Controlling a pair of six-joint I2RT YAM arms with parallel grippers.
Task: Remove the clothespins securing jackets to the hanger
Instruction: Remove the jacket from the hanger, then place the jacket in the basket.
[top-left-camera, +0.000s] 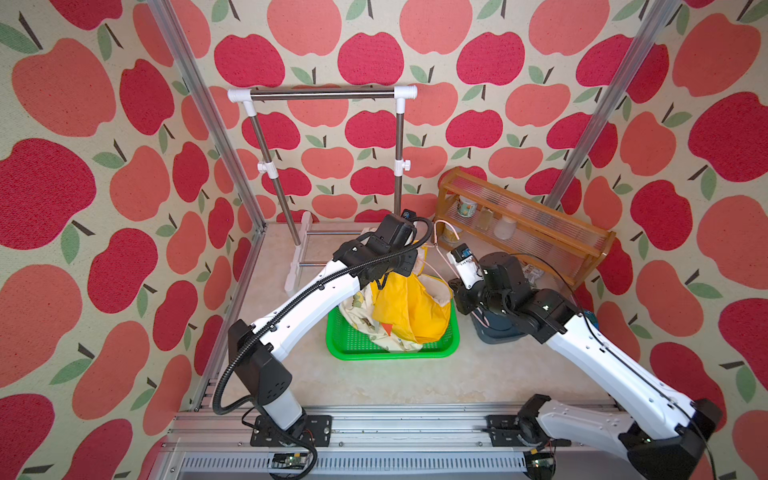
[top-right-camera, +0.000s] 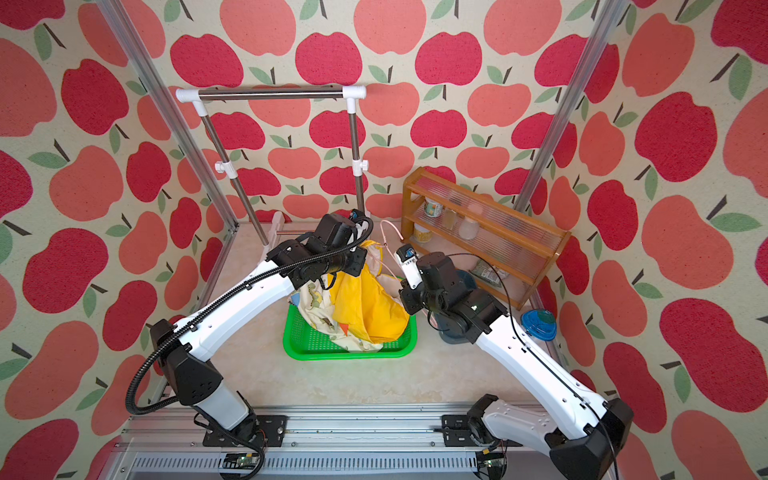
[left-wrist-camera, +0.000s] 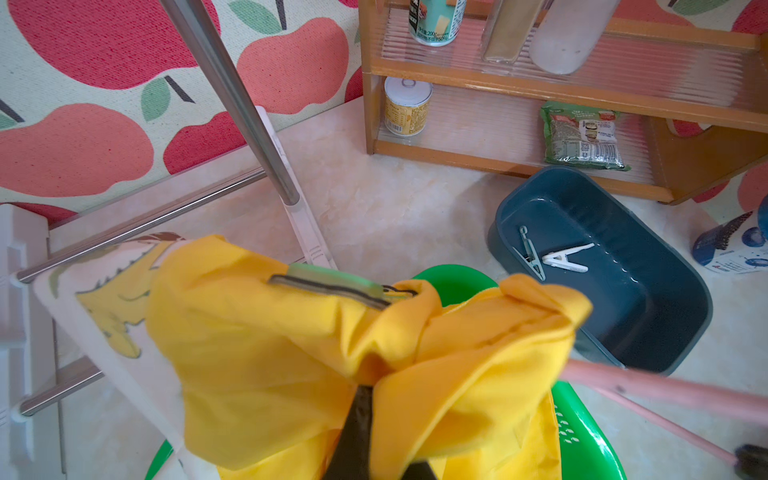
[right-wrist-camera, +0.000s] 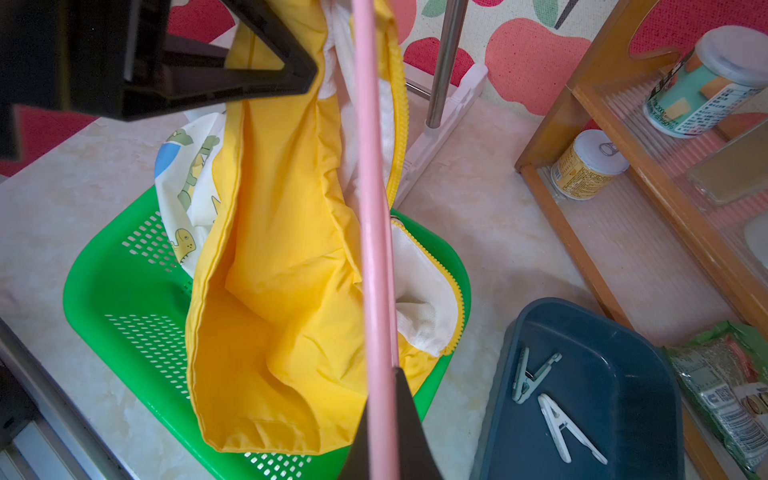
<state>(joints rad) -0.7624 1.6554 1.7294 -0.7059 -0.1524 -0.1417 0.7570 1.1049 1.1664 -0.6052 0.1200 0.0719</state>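
- The left gripper (left-wrist-camera: 359, 399) is clenching a fold of the yellow jacket (top-left-camera: 409, 311) and holding it bunched above the green basket (top-left-camera: 390, 353). The printed jacket (top-left-camera: 357, 307) is hanging just beside it, on the left arm's side.
- A pale green patch of the jacket, blurred, is sitting on the yellow cloth just beyond those fingertips. Its long axis is lying crosswise to the way the fingers are pointing.
- The pink hanger (right-wrist-camera: 370, 166) is running out of the jackets toward the right arm.
- The right gripper (right-wrist-camera: 380, 407) is pinching the hanger's wire and steadying it.
- A teal clothespin (right-wrist-camera: 525, 376) and a white clothespin (right-wrist-camera: 569, 428) are lying in the blue bin (right-wrist-camera: 623, 332), well apart from the garments, beneath the right arm.
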